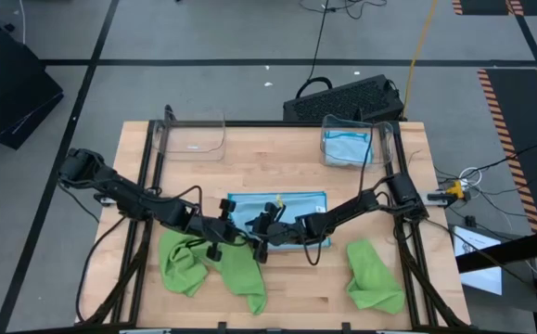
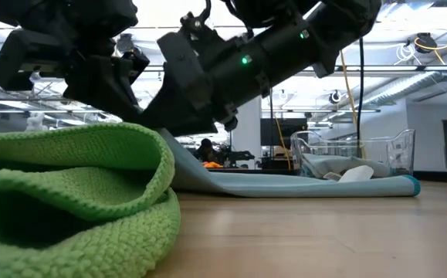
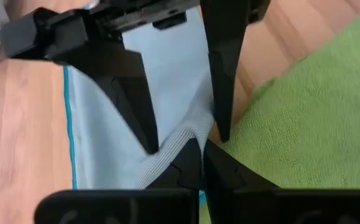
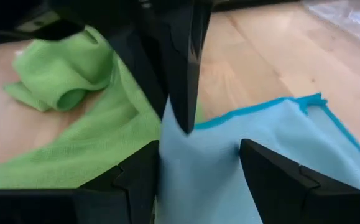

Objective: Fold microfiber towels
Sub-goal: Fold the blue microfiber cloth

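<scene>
The light blue towel (image 1: 291, 206) lies flat at the middle of the table (image 1: 277, 162), and both grippers meet at its near-left corner, where that corner is raised off the wood. The left gripper (image 3: 198, 152) is pinched tight on this corner of the light blue towel, while the right gripper (image 4: 198, 165) faces it from the towel's other side with its fingers partly open over the blue cloth, gripping nothing. A crumpled green towel (image 1: 212, 264) lies touching the same near-left corner of the light blue towel, a second green towel (image 1: 375, 274) lies near its near-right corner, and a clear bin (image 1: 351, 144) with folded blue cloth stands beyond its far-right corner.
</scene>
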